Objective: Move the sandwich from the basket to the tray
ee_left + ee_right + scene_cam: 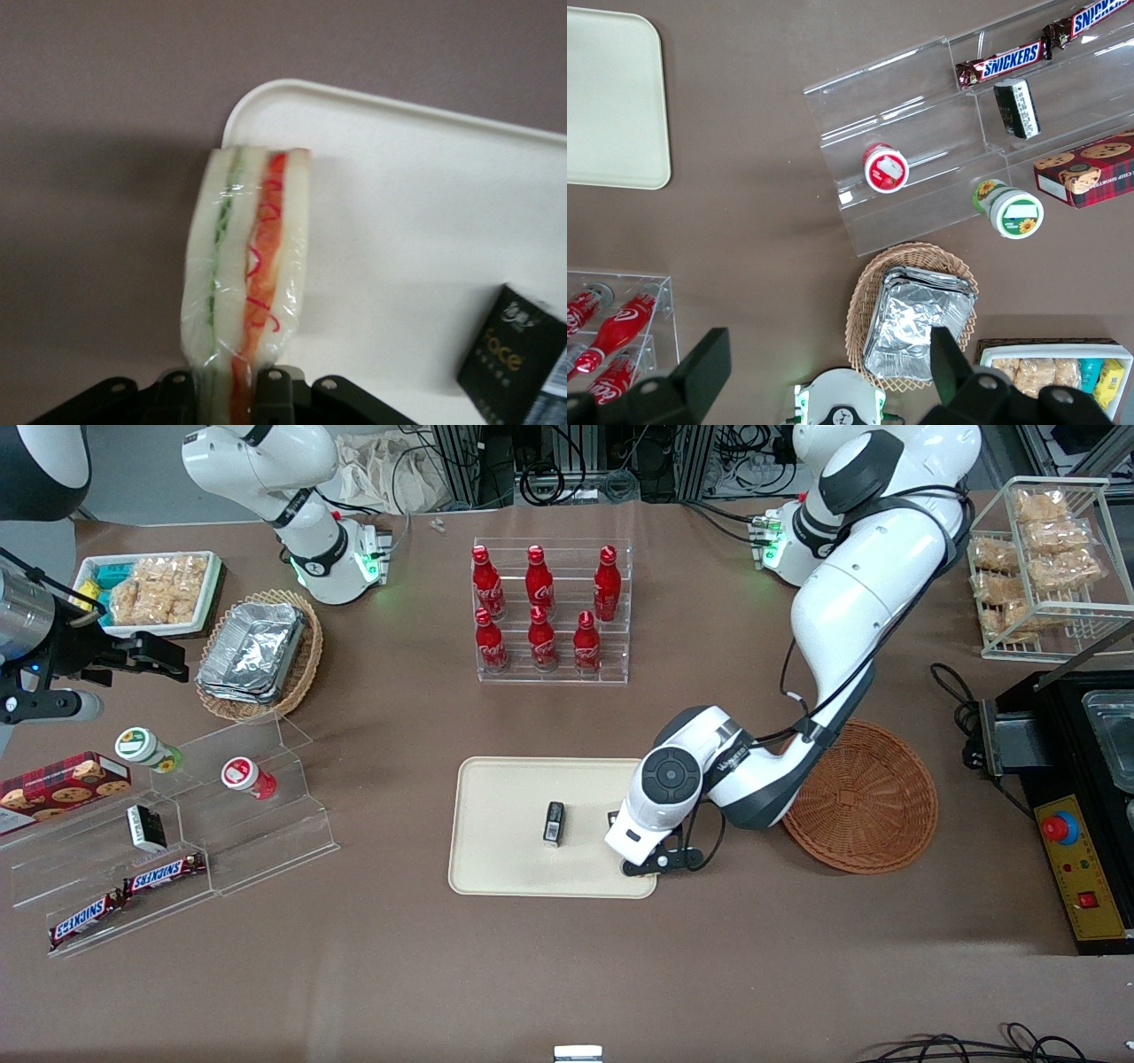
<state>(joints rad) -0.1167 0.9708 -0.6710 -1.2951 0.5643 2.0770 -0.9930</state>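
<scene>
The gripper [232, 390] squeezes the sandwich [246, 266] tight between its fingers. The sandwich sticks out from the gripper over the corner of the tray [416, 230]. A small black box [514, 354] lies on the tray beside the gripper. The basket [873, 802] sits farther off, next to the tray.

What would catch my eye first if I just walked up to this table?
Probably the big white arm bending down over the flat cream-beige rectangular tray, its gripper shut on a plastic-wrapped triangular sandwich above the tray's corner. Beside it sits the round reddish-brown wicker basket, now without the sandwich.
</scene>
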